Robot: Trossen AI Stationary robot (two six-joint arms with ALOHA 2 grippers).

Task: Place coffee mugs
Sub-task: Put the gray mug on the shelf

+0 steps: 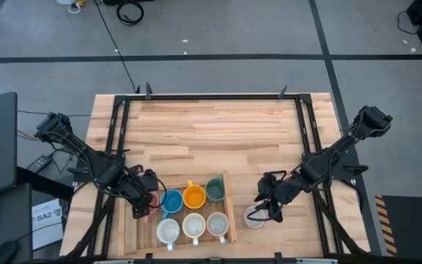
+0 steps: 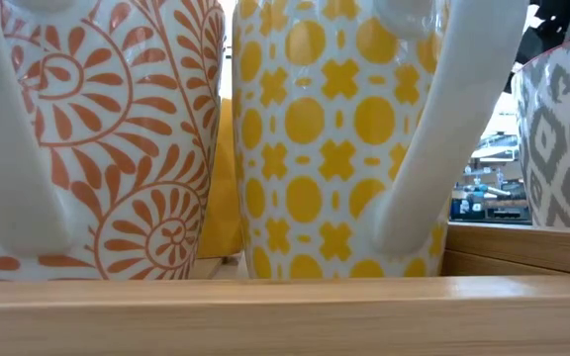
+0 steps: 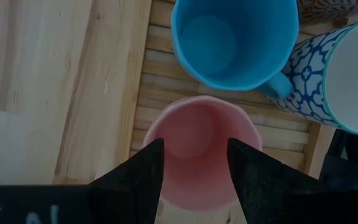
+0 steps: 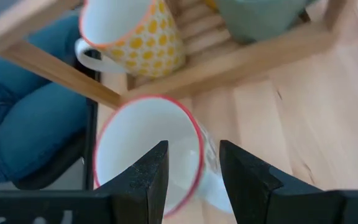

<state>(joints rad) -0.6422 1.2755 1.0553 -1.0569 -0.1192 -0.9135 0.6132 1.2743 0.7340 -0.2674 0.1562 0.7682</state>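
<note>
A slatted wooden tray (image 1: 231, 213) sits at the near edge of the tabletop (image 1: 218, 125) and serves as the reference. Inside it, 6 mugs show clear of the arms in the high view: a blue mug (image 1: 171, 200), an orange mug (image 1: 193, 196) and a dark green mug (image 1: 215, 189) in the far row, and 3 pale mugs in the near row (image 1: 168, 232) (image 1: 193, 225) (image 1: 217, 224). The left hand (image 1: 150, 199) is at the tray's left end, its fingers (image 3: 135, 177) above the opening of a pink mug (image 3: 197, 146) that stands in the tray beside the blue one; the fingers stand apart and are not yet down on the rim. The right hand (image 1: 267, 209) is just right of the tray, outside it, its fingers straddling the rim of a white red-rimmed mug (image 4: 145, 146) that rests on the tabletop; a secure hold cannot be confirmed.
</note>
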